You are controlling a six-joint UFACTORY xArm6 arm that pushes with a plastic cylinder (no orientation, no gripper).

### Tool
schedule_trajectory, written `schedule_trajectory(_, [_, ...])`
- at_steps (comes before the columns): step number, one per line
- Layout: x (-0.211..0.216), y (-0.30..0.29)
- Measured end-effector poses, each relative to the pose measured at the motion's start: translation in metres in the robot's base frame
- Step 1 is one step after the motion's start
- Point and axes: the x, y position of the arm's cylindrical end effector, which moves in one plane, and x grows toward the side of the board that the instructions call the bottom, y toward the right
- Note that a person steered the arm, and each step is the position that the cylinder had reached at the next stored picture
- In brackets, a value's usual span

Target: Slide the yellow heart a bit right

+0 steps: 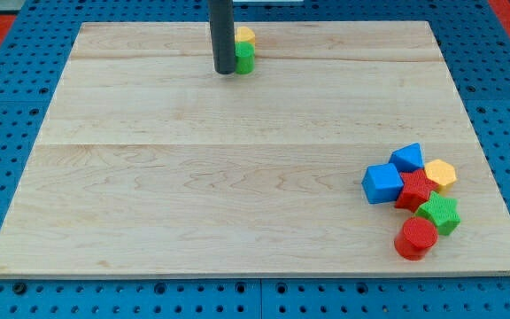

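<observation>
My tip [225, 71] rests on the tabletop [237, 177] near the top edge of the frame, a little left of centre. There are no jaws here to be wide or narrow, only the straight dark rod, and it holds nothing.

The yellow heart [245, 35] sits just to the right of the rod at the top of the frame, partly hidden behind it, so its shape is hard to make out. A green block [244, 58] lies directly below it, touching it, and it is almost fully in view beside the rod. My tip looks pressed against the left side of this pair, or just beside it. That placement makes sense: a push from the left would send the heart to the right. The green block would probably be carried along, since the tip stands nearer its level.

Well apart, in the lower right of the frame, a cluster sits packed together: a blue cube [382, 183], a second blue block [406, 158], a yellow hexagon [440, 173], a red star [415, 190], a green star [440, 213] and a red cylinder [415, 237]. They lie far from the heart's path.
</observation>
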Motion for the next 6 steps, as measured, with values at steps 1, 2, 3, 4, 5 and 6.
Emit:
schedule_trajectory(1, [-0.004, -0.007])
schedule_trajectory(2, [-0.02, -0.05])
schedule_trajectory(3, [-0.042, -0.05])
schedule_trajectory(4, [-0.042, -0.047])
schedule_trajectory(5, [-0.044, -0.048])
schedule_trajectory(6, [-0.054, -0.048])
